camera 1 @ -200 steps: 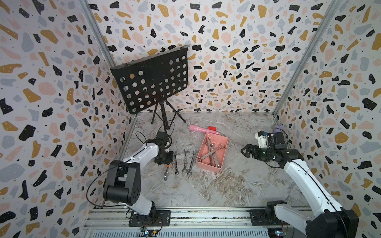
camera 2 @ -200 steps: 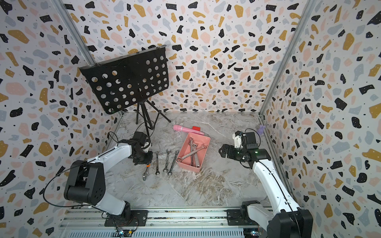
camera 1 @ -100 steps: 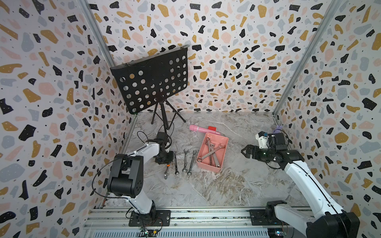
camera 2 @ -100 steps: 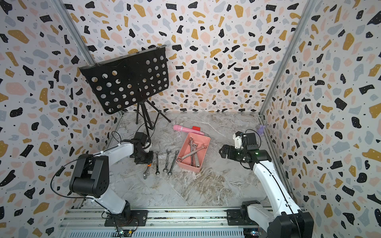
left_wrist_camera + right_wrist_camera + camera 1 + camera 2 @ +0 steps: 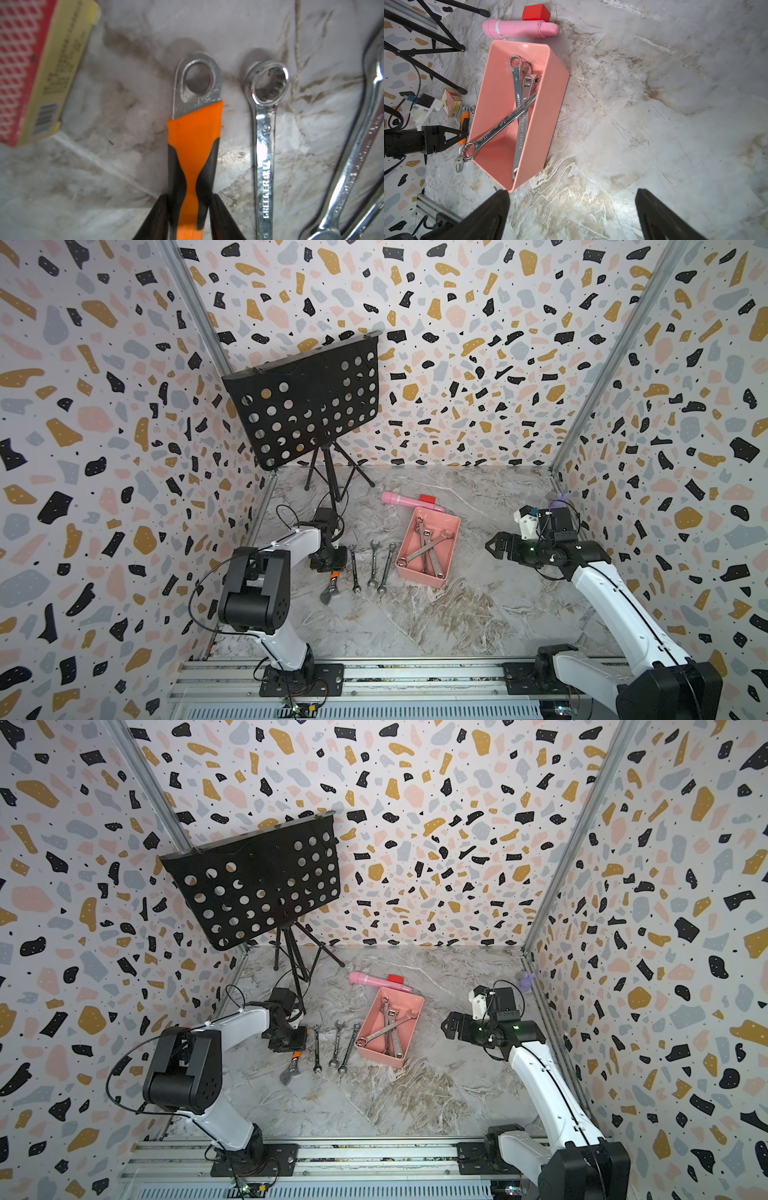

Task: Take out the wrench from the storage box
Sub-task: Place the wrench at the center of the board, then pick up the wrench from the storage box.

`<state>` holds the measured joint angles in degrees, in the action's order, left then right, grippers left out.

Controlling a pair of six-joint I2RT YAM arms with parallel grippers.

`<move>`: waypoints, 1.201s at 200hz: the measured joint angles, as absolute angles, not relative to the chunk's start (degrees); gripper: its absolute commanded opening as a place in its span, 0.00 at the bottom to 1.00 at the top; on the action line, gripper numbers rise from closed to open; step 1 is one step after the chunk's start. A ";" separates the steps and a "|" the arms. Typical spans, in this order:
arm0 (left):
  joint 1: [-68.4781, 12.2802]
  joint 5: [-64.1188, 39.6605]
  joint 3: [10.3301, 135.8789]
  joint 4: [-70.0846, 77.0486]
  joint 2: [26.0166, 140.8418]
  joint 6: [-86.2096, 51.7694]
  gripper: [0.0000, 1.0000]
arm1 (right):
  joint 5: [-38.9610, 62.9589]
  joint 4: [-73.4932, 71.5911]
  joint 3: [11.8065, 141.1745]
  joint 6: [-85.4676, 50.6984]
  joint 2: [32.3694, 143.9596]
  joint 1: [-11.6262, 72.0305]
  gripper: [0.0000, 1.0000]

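The salmon-pink storage box (image 5: 419, 578) (image 5: 380, 1056) (image 5: 494, 83) sits mid-table with three crossed steel wrenches (image 5: 424, 549) (image 5: 519, 108) inside. An orange-handled adjustable wrench (image 5: 330, 591) (image 5: 291, 1067) (image 5: 194, 135) lies flat on the table to its left. My left gripper (image 5: 330, 562) (image 5: 189, 197) straddles that handle, open, with a thin gap beside it. Three more wrenches (image 5: 372, 564) (image 5: 264, 145) lie between it and the box. My right gripper (image 5: 492, 547) (image 5: 446, 1025) (image 5: 572, 191) hovers wide open and empty, right of the box.
A black music stand (image 5: 307, 406) rises at the back left, its tripod legs close behind my left arm. A pink cylinder (image 5: 407, 501) and a red block (image 5: 428, 499) lie behind the box. A small red-and-yellow carton (image 5: 31, 72) (image 5: 451, 101) sits near the left gripper.
My left gripper's jaws have widened around the orange handle, and the left arm's elbow has swung forward. The wrench stays on the table. The right arm has not moved.
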<state>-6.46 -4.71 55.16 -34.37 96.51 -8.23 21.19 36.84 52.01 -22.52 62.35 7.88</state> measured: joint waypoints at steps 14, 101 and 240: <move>-6.46 -4.38 55.24 -34.54 96.53 -8.16 0.39 | 21.17 36.84 52.01 -22.65 62.35 7.88 1.00; -6.68 -6.50 60.73 -39.27 86.78 -8.95 0.59 | 21.39 36.88 52.86 -24.01 63.13 8.10 1.00; -15.46 -21.58 63.66 -35.75 80.03 -18.33 0.92 | 5.87 41.21 72.05 -46.72 79.68 32.01 0.88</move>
<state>-15.46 -21.58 63.66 -35.75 80.03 -18.33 5.87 41.21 72.05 -46.72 79.68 32.01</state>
